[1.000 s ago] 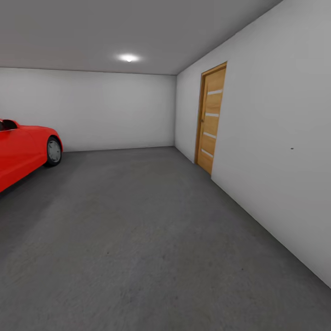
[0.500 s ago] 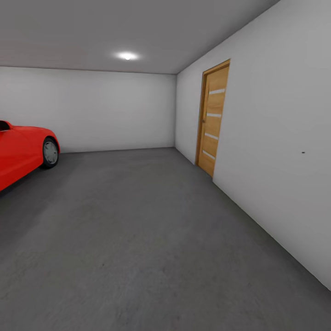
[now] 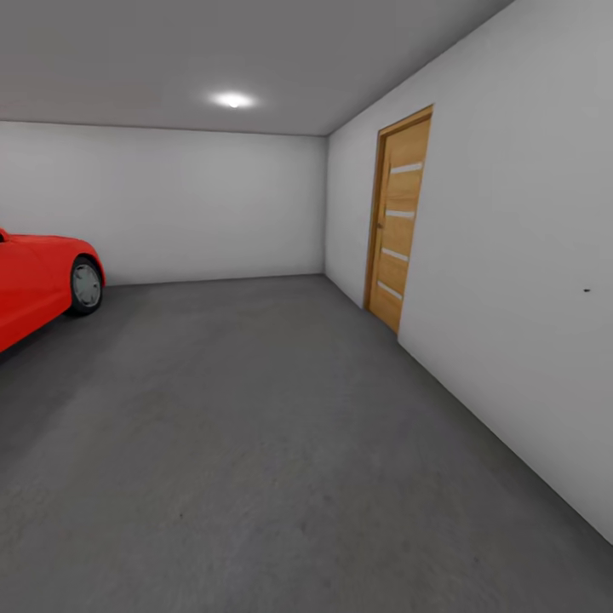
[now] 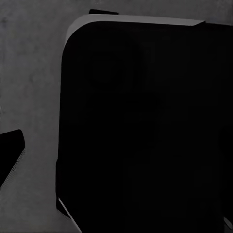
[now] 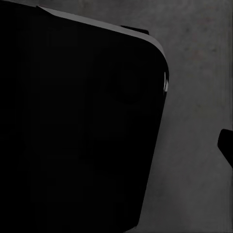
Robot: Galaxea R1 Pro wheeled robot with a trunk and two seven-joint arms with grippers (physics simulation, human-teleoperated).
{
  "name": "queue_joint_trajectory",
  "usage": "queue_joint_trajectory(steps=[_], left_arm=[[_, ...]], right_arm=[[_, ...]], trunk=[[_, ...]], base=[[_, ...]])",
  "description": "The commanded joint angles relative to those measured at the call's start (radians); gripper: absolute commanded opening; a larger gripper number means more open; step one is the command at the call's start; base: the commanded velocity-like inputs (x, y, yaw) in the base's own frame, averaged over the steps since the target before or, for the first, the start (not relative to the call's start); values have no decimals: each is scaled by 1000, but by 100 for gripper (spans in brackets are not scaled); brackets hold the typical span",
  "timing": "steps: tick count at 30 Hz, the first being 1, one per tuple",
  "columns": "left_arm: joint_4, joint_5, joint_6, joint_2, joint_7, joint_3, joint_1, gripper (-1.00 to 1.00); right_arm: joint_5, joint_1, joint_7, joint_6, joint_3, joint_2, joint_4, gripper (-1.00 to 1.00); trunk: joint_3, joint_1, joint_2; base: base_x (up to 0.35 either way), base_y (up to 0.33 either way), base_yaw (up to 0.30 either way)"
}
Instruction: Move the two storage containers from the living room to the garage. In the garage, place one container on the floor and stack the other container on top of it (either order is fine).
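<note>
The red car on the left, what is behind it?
Behind the red car stands the plain pale back wall, meeting the dark grey floor. Only the car's front end with one wheel is in frame, so whatever lies beyond its far side is hidden.

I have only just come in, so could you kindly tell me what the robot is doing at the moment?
The robot is in the garage, looking across the dark grey floor toward the back wall. A red car stands at the left, and a wooden slatted door is set in the right wall. Nothing is being handled in the head view. Each wrist view shows a large black rounded body above grey floor, so the state of either pincer cannot be told. It appears to be on its way rather than placing anything.
</note>
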Motion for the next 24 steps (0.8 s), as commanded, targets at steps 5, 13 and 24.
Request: queue_joint_trajectory(steps=[5, 13, 24], left_arm=[[0, 10, -1, 0, 1, 0, 0, 100], [0, 10, -1, 0, 0, 0, 0, 100], [0, 10, -2, 0, 0, 0, 0, 100]], right_arm=[[-9, 0, -3, -3, 9, 0, 0, 100], [-9, 0, -3, -3, 9, 0, 0, 100], [-9, 0, -3, -3, 9, 0, 0, 100]], trunk=[[-1, 1, 0], [-1, 1, 0], [-1, 1, 0]], base=[[324, 0, 0], [324, 0, 0], [324, 0, 0]])
